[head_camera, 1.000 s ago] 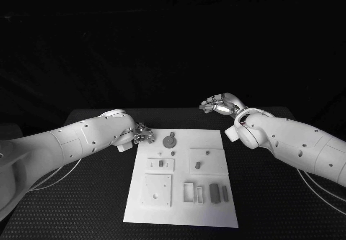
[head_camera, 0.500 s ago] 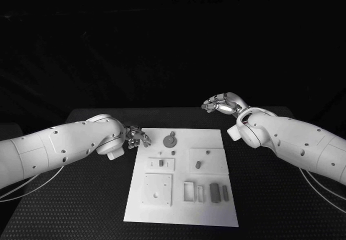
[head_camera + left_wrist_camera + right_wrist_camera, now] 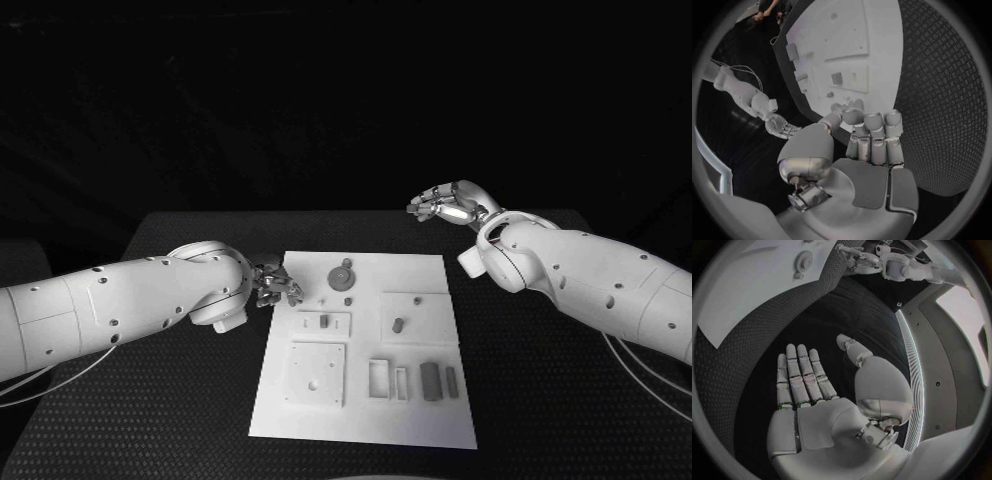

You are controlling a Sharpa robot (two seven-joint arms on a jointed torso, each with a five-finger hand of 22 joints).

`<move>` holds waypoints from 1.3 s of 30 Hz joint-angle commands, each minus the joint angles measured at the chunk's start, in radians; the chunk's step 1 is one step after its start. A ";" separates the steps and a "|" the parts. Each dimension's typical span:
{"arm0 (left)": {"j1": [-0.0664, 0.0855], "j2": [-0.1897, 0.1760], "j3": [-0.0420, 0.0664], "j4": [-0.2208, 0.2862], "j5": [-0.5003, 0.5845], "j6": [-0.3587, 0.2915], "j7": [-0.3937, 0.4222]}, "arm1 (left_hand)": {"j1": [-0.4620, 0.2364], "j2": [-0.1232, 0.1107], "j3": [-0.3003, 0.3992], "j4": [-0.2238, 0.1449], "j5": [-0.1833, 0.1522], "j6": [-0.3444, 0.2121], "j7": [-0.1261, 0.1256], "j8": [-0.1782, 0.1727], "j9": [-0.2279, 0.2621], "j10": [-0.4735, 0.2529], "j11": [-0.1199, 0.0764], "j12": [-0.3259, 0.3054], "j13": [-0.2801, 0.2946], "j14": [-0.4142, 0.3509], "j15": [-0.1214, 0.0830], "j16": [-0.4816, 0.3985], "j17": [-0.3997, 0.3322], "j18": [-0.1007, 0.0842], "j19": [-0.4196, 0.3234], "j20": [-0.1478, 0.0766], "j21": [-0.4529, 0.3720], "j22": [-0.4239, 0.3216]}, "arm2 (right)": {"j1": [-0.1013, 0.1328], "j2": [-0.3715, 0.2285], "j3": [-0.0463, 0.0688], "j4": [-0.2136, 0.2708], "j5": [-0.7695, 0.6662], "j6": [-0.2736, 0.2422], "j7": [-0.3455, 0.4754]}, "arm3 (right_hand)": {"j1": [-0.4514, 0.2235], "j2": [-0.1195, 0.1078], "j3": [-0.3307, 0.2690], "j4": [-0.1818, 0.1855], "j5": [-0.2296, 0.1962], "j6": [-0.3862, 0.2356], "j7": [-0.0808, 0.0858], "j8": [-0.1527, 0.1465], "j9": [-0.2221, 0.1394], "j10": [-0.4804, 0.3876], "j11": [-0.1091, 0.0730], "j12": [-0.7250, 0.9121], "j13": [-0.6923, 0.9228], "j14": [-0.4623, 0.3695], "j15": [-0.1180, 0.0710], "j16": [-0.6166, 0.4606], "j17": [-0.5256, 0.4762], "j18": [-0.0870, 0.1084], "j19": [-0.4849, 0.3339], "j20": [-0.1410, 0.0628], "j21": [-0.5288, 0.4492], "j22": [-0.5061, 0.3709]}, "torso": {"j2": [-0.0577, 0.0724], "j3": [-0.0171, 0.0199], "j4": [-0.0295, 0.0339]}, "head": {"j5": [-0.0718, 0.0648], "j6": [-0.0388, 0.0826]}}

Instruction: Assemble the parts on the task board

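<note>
The task board [image 3: 368, 350] lies flat in the middle of the bench [image 3: 173, 400], with the grey parts still spread over it: a round toothed piece [image 3: 342, 277] near the far edge, small pegs in the middle plates, and a row of slim bars [image 3: 430, 381] toward the near right. Starting at the left, our left robot hand [image 3: 274, 283] hangs just beside the board's far-left corner, fingers curled inward probably with a small part in them (the wrist view shows their tips close over the white edge). We judge no part seated yet, so the step in hand is a first placement. To do it well, we should keep those fingers closed while descending and bring the part straight down to its place. Our right robot hand [image 3: 450, 206] sits beyond the board's far-right corner, flat and spread, holding nothing, and should keep clear.
</note>
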 commanded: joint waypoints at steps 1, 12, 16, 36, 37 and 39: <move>-0.001 0.003 -0.004 0.017 -0.056 -0.015 -0.021 | 0.006 0.001 0.006 0.001 0.007 0.012 -0.006 0.007 0.001 0.005 -0.004 0.007 -0.001 0.003 -0.006 0.005 -0.001 -0.003 -0.005 -0.143 0.007 -0.001 | 0.000 0.001 0.001 0.002 -0.001 0.014 0.005 | 0.010 0.001 -0.005 0.001 0.006 -0.007 0.020 0.004 -0.001 0.004 0.000 -0.005 -0.001 -0.009 0.002 -0.003 -0.001 -0.011 -0.008 0.000 -0.006 0.002 | 0.001 0.0006 0.0005 | 0.000 -0.005; -0.016 0.005 -0.004 0.044 -0.079 0.013 -0.052 | 0.006 0.000 0.007 0.000 0.008 0.015 -0.007 0.008 0.001 0.007 -0.004 0.007 -0.002 0.005 -0.007 0.006 -0.001 -0.003 -0.004 -0.143 0.009 -0.002 | 0.000 0.000 0.001 0.002 -0.001 0.015 0.004 | 0.010 0.001 -0.005 0.001 0.006 -0.007 0.020 0.004 -0.001 0.004 0.000 -0.006 -0.001 -0.009 0.002 -0.004 -0.002 -0.011 -0.009 0.000 -0.007 0.003 | 0.001 0.0022 -0.0013 | 0.003 -0.010; -0.018 0.007 -0.004 0.047 -0.078 0.028 -0.065 | 0.006 0.000 0.007 0.000 0.008 0.016 -0.007 0.008 0.001 0.007 -0.005 0.007 -0.002 0.005 -0.007 0.007 -0.001 -0.003 -0.004 -0.143 0.009 -0.003 | 0.000 0.000 0.001 0.003 -0.001 0.015 0.004 | 0.010 0.001 -0.005 0.001 0.006 -0.007 0.020 0.004 -0.002 0.004 0.000 -0.006 -0.001 -0.009 0.002 -0.004 -0.002 -0.011 -0.009 0.000 -0.007 0.003 | 0.000 0.0028 -0.0016 | 0.005 -0.012; -0.048 0.020 -0.004 0.046 -0.078 0.045 -0.082 | 0.000 -0.001 0.005 0.003 0.009 0.023 -0.008 0.010 0.001 0.011 -0.006 0.009 -0.002 0.007 -0.007 0.009 -0.001 -0.004 -0.005 -0.143 0.013 -0.005 | 0.000 -0.001 0.001 0.004 -0.001 0.015 0.005 | 0.011 0.000 -0.005 0.002 0.007 -0.008 0.020 0.004 -0.002 0.004 0.000 -0.007 -0.001 -0.010 0.002 -0.004 -0.003 -0.012 -0.010 0.000 -0.008 0.006 | 0.001 0.0030 -0.0023 | 0.005 -0.018; -0.049 0.021 -0.004 0.045 -0.078 0.046 -0.083 | 0.000 -0.001 0.005 0.003 0.009 0.023 -0.008 0.010 0.001 0.011 -0.006 0.009 -0.003 0.007 -0.007 0.009 -0.001 -0.004 -0.005 -0.143 0.013 -0.005 | 0.000 -0.001 0.001 0.004 -0.001 0.015 0.005 | 0.011 0.000 -0.005 0.002 0.007 -0.008 0.020 0.004 -0.002 0.004 0.000 -0.008 -0.001 -0.010 0.002 -0.004 -0.003 -0.012 -0.011 0.000 -0.008 0.006 | 0.001 0.0031 -0.0023 | 0.005 -0.018; -0.051 0.023 -0.004 0.043 -0.078 0.045 -0.084 | 0.000 0.000 0.005 0.003 0.009 0.024 -0.009 0.011 0.001 0.011 -0.006 0.009 -0.003 0.007 -0.007 0.010 -0.001 -0.004 -0.005 -0.143 0.013 -0.005 | 0.000 -0.001 0.001 0.004 -0.001 0.015 0.005 | 0.011 0.000 -0.005 0.002 0.007 -0.008 0.020 0.004 -0.002 0.004 0.000 -0.008 -0.001 -0.010 0.002 -0.004 -0.003 -0.012 -0.011 0.000 -0.008 0.007 | 0.001 0.0027 -0.0027 | 0.004 -0.019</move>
